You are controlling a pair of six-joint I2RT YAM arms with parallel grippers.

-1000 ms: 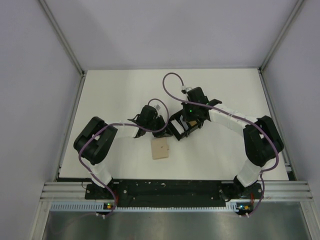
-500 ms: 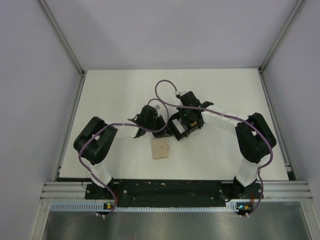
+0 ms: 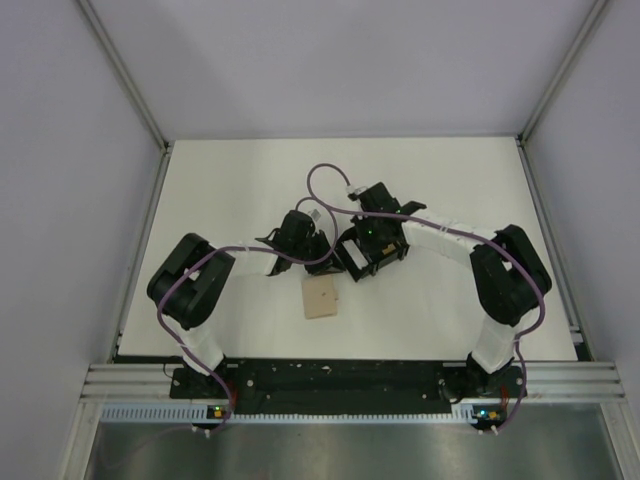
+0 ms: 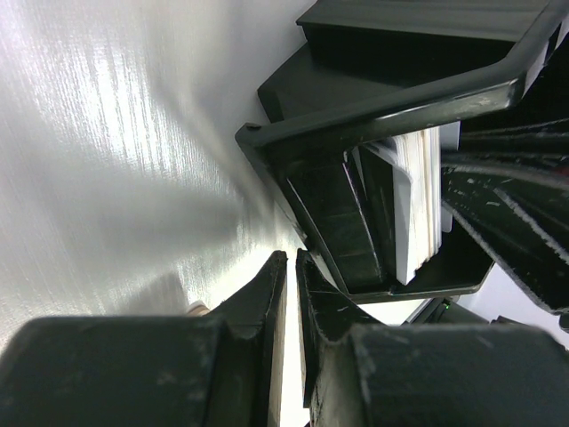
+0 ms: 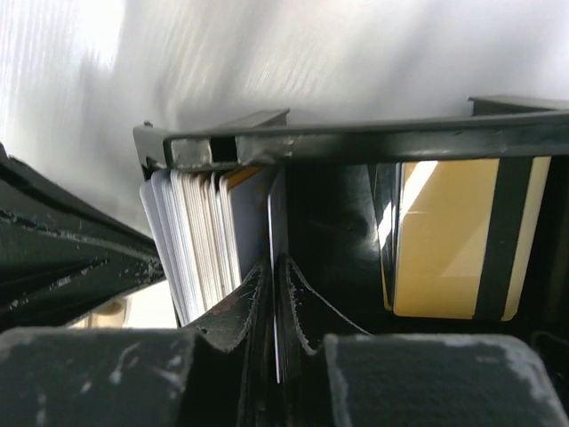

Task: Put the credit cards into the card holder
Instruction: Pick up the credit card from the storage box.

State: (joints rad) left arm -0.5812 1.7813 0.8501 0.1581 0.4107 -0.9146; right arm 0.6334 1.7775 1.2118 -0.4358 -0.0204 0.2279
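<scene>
Table (image 3: 460, 190): left arm (image 3: 240, 262) and right arm (image 3: 450, 240) bent inward, wrists meeting at black tray (image 3: 350, 258) mid-table. Card holder (image 3: 322, 298) flat, just nearer near edge than tray, long axis roughly near-to-far. Credit cards (image 5: 200, 240) stand on edge, packed in one tray compartment. Yellow-orange card (image 5: 444, 236) flat in other compartment, one edge hidden by rim. Right gripper (image 5: 276, 285) pinches pale card (image 5: 275, 213), edge-on. Left gripper (image 4: 290, 285) at tray wall, jaws a slit apart, grip unclear.

The overhead camera is looking down from above and behind my bases, far off, onto the whole table (image 3: 240, 180); my left wrist camera is facing the black tray (image 4: 382, 107) from its left, very near; my right wrist camera is peering into it, equally near; both are sharing its upright credit cards (image 4: 418, 196).
</scene>
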